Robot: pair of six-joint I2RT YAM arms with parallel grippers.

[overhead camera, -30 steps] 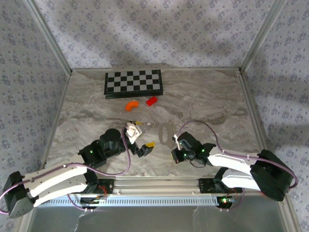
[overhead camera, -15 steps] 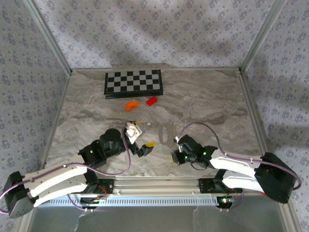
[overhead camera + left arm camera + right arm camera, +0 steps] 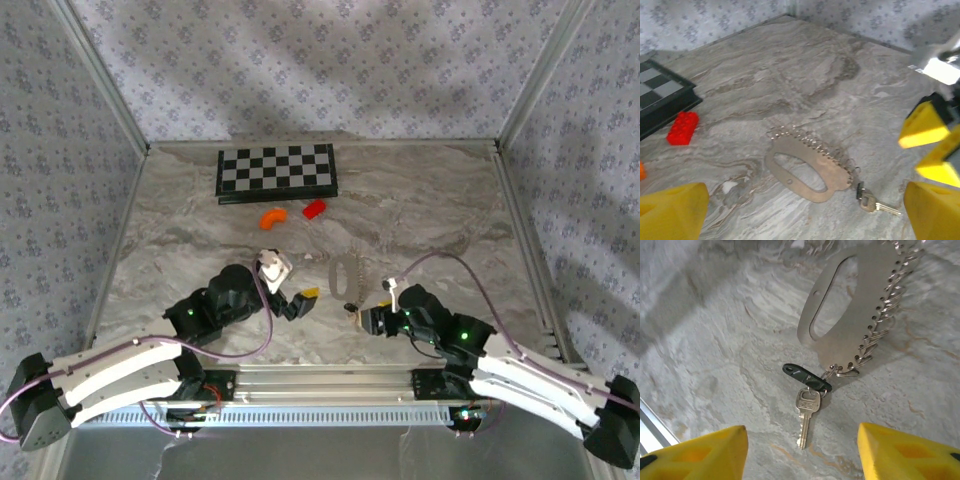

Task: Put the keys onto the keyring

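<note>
The left gripper [image 3: 300,301] hangs at 8 o'clock of the keyring [image 3: 343,272], jaws wide and empty. The keys [image 3: 807,405] lie at the keyring's 6 o'clock end, seemingly hooked on a small ring [image 3: 842,373]. The right gripper [image 3: 368,316], at 5 o'clock, stands open and holds nothing. It would do best to lift straight clear without snagging the keys. The checkerboard [image 3: 277,172], orange piece [image 3: 272,217] and red block [image 3: 314,208] sit at 11 o'clock, well apart, blocking nothing.

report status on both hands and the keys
Left hand open, empty. Right hand open, empty, just short of the keys. Keys lying flat, seemingly hooked to the keyring at its end. Red block well off.
</note>
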